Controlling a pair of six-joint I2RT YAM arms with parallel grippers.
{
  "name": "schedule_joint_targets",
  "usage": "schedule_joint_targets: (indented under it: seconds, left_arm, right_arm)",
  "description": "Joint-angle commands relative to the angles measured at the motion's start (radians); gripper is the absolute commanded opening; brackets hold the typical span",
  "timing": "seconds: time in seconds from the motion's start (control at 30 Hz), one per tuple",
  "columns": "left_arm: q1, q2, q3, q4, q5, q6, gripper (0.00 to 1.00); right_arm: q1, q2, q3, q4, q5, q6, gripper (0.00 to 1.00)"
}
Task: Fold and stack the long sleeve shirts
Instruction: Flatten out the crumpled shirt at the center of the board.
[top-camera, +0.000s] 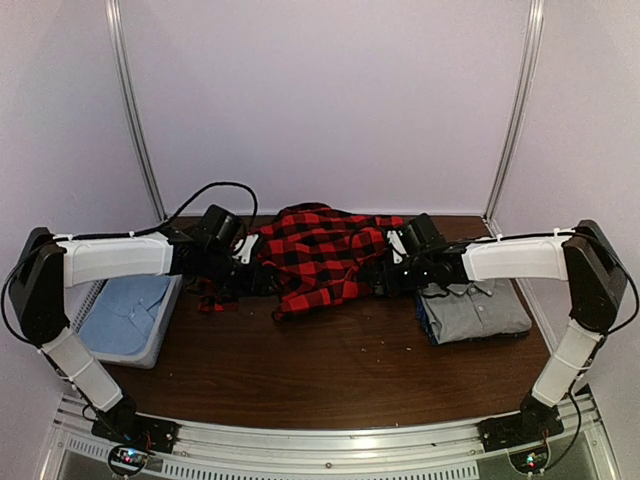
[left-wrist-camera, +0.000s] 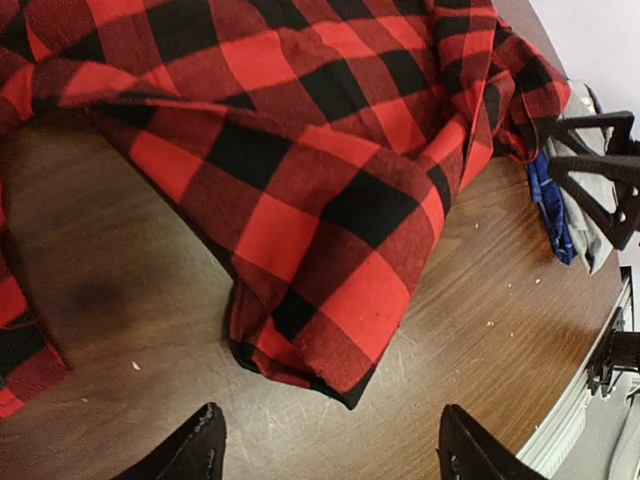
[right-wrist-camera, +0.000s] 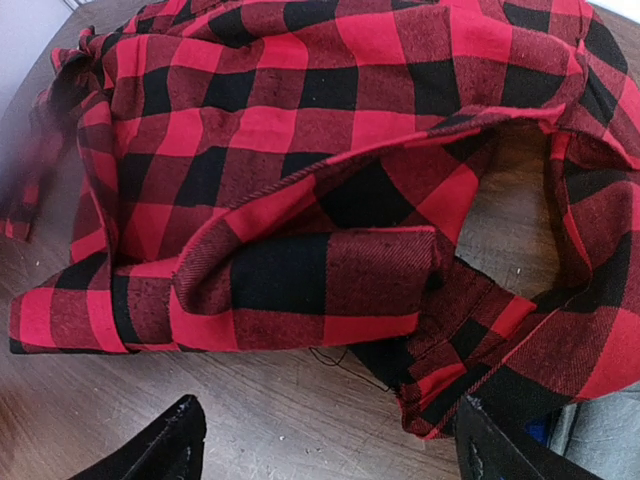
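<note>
The red-and-black flannel shirt (top-camera: 320, 255) lies crumpled at the back middle of the brown table. Its white letters are hidden. My left gripper (top-camera: 255, 272) is at its left edge, open and empty. In the left wrist view the fingertips (left-wrist-camera: 205, 440) straddle bare wood just short of a flannel corner (left-wrist-camera: 330, 330). My right gripper (top-camera: 385, 272) is at its right edge, also open and empty. In the right wrist view the flannel's folds (right-wrist-camera: 300, 160) lie just ahead of the gripper (right-wrist-camera: 330, 455). The grey shirt (top-camera: 475, 310) lies folded on the right, under the right arm.
A grey tray (top-camera: 160, 335) holding a light blue shirt (top-camera: 125, 312) sits at the table's left edge. The table's back edge meets the wall right behind the flannel. The grey shirt's corner (right-wrist-camera: 600, 440) shows beside my right finger.
</note>
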Motion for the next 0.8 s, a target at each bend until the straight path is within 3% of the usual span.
schedule_joint_targets:
  seconds: [0.0,0.3,0.47,0.6,0.77]
  left_arm:
    - [-0.028,-0.022,-0.101,0.185,0.061,-0.090,0.75]
    - [-0.084,0.052,-0.136,0.314,0.089,-0.124,0.75]
    - [-0.093,0.126,-0.100,0.319,0.079,-0.125,0.68]
    - [-0.102,0.151,-0.068,0.318,0.092,-0.128,0.52]
    - [-0.118,0.175,-0.037,0.314,0.116,-0.130,0.20]
  right_arm:
    - [-0.002,0.038,-0.021,0.143,-0.011,0.000,0.87]
    - [-0.043,0.174,0.013,0.265,-0.080,-0.010,0.86]
    - [-0.046,0.220,0.063,0.254,-0.108,-0.012,0.80]
    - [-0.043,0.199,0.075,0.235,-0.128,-0.006,0.65]
    - [-0.038,0.167,0.098,0.170,-0.137,-0.002,0.28]
